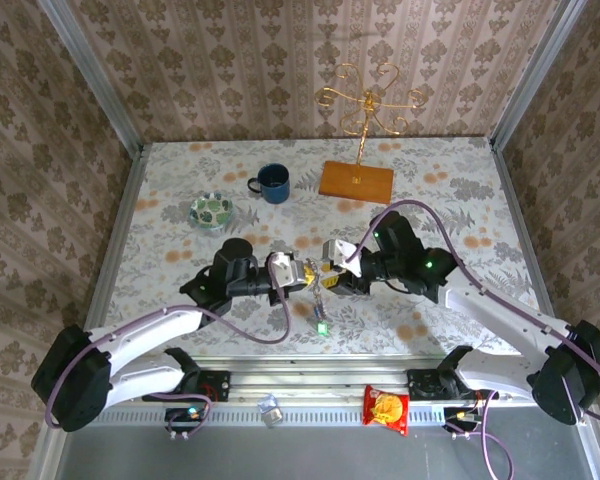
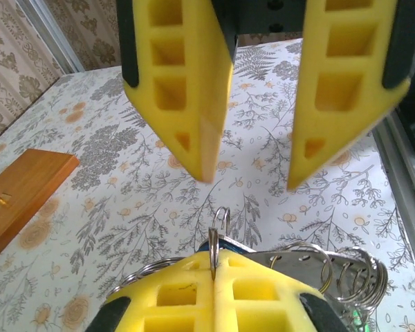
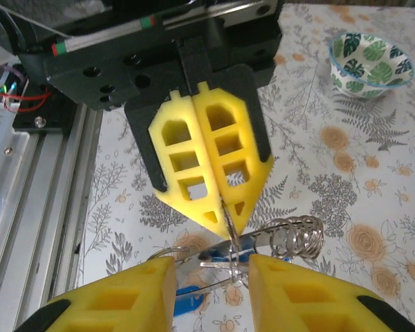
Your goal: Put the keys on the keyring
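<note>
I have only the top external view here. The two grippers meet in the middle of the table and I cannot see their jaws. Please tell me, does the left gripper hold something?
Observer: Yes. In the right wrist view the left gripper is shut, pinching a thin metal ring between its pads.
Operator: And the right gripper, is it closed too?
Observer: No. The left wrist view shows the right gripper open, with its fingers wide apart and the ring's top just short of their tips.
Operator: Is any blue tag near them?
Observer: Yes. The right wrist view shows a blue tag, seen through the gap between the right gripper's own fingers.
</note>
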Motion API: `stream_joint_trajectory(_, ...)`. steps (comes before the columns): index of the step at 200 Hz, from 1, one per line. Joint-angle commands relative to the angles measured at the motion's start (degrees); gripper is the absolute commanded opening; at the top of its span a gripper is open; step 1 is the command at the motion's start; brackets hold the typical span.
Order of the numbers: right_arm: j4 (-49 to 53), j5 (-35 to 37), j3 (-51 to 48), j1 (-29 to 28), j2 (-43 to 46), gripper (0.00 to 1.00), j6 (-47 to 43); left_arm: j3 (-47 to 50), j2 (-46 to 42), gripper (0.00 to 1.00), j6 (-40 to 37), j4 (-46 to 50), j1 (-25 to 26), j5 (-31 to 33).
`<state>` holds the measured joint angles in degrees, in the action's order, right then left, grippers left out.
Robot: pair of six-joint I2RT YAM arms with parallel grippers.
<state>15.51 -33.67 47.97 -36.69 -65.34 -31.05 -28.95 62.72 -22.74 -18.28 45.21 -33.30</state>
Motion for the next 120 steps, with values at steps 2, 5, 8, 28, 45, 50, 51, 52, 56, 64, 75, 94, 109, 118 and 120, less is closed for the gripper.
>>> stream_joint_trajectory(2, -6.2, -2.1, -1.4, 0.4, 0.2, 0.35, 4.6, 1.4, -1.5, 0.0, 3.8, -8.5, -0.5, -3.1)
stream_joint_trajectory(5, -6.3, -2.0, -1.5, 0.4, 0.1, 0.35, 4.7, 1.5, -1.6, 0.0, 3.9, -8.5, -0.5, -3.2)
stream_joint_trajectory(8, -6.4, -2.0, -1.5, 0.4, 0.1, 0.35, 4.7, 1.6, -1.6, 0.0, 3.9, -8.6, -0.5, -3.2)
stream_joint_trajectory(28, -7.2, -2.7, -1.8, 0.4, -0.3, 0.34, 5.1, 2.3, -1.5, 0.0, 4.4, -10.0, -0.6, -4.9)
stream_joint_trajectory(45, -5.9, -3.1, -1.5, 0.4, -1.1, 0.29, 5.1, 2.3, -1.2, 0.0, 4.6, -10.5, -0.6, -4.7)
stream_joint_trajectory(50, -5.4, -2.9, -1.4, 0.4, -1.3, 0.29, 5.0, 2.4, -1.1, 0.0, 4.6, -10.7, -0.6, -4.8)
stream_joint_trajectory(51, -5.3, -2.9, -1.4, 0.3, -1.3, 0.29, 5.0, 2.4, -1.1, 0.0, 4.7, -10.8, -0.6, -4.7)
stream_joint_trajectory(52, -5.2, -2.9, -1.4, 0.3, -1.3, 0.28, 5.0, 2.4, -1.1, 0.0, 4.7, -10.9, -0.6, -4.7)
stream_joint_trajectory(56, -4.8, -2.7, -1.4, 0.4, -1.4, 0.28, 4.8, 2.5, -1.1, 0.0, 4.8, -11.1, -0.6, -4.6)
stream_joint_trajectory(64, -4.1, -2.0, -1.5, 0.4, -1.4, 0.28, 4.7, 2.5, -1.0, 0.0, 5.0, -11.4, -0.7, -4.5)
stream_joint_trajectory(75, -3.1, -1.7, -1.6, 0.4, -1.1, 0.28, 4.5, 2.5, -0.9, 0.0, 5.0, -11.4, -0.7, -4.1)
stream_joint_trajectory(94, -2.3, -1.8, -1.8, 0.4, -0.4, 0.3, 4.8, 2.8, -0.8, 0.0, 5.2, -11.7, -0.7, -4.0)
stream_joint_trajectory(109, -1.9, -1.8, -1.9, 0.4, -0.3, 0.29, 4.8, 3.0, -0.8, 0.0, 5.3, -12.1, -0.7, -4.1)
stream_joint_trajectory(118, -1.8, -1.6, -1.9, 0.4, -0.3, 0.25, 4.8, 3.0, -0.8, 0.0, 5.3, -12.4, -0.8, -4.2)
stream_joint_trajectory(120, -1.8, -1.6, -1.9, 0.4, -0.3, 0.24, 4.8, 3.0, -0.8, 0.0, 5.3, -12.4, -0.7, -4.3)
